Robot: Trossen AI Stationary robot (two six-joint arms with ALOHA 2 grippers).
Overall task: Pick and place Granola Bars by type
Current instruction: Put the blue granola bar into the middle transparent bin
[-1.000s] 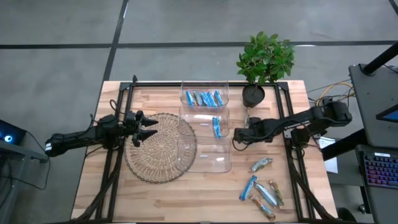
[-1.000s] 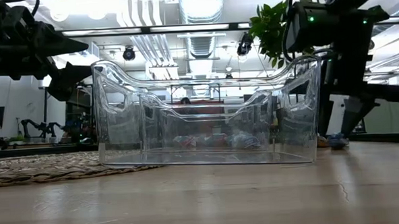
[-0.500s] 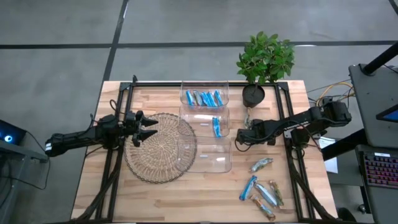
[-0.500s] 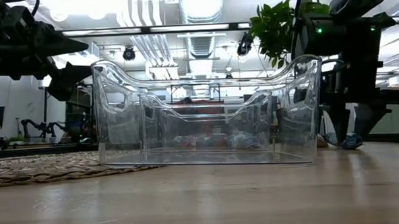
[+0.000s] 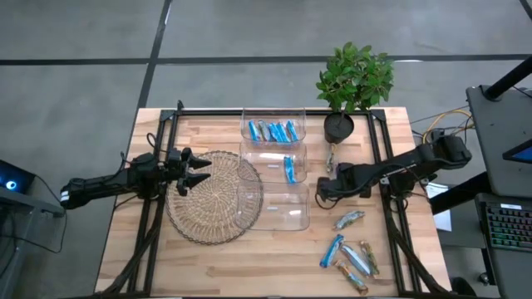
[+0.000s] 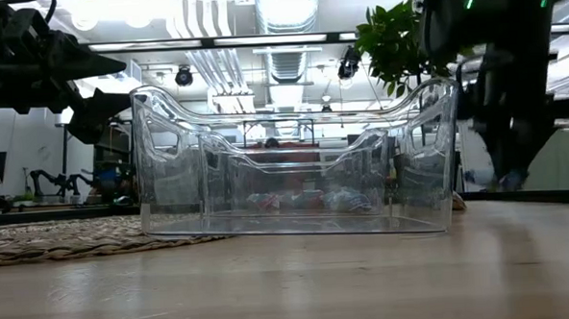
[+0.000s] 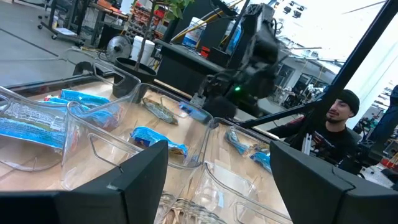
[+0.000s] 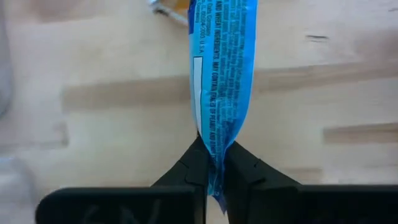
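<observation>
Wooden table (image 5: 208, 257) carries three clear bins (image 5: 273, 209) in a row, a round woven mat (image 5: 212, 199) and a potted plant (image 5: 352, 79). Left gripper (image 5: 196, 169) hovers over the mat, fingers spread and empty. Right gripper (image 8: 214, 168) is pinched tight on one blue granola bar (image 8: 221, 74), whose long axis runs straight out from the jaws. Six loose bars (image 5: 350, 257) lie beyond it on bare wood; roughly seven sit in two bins.
</observation>
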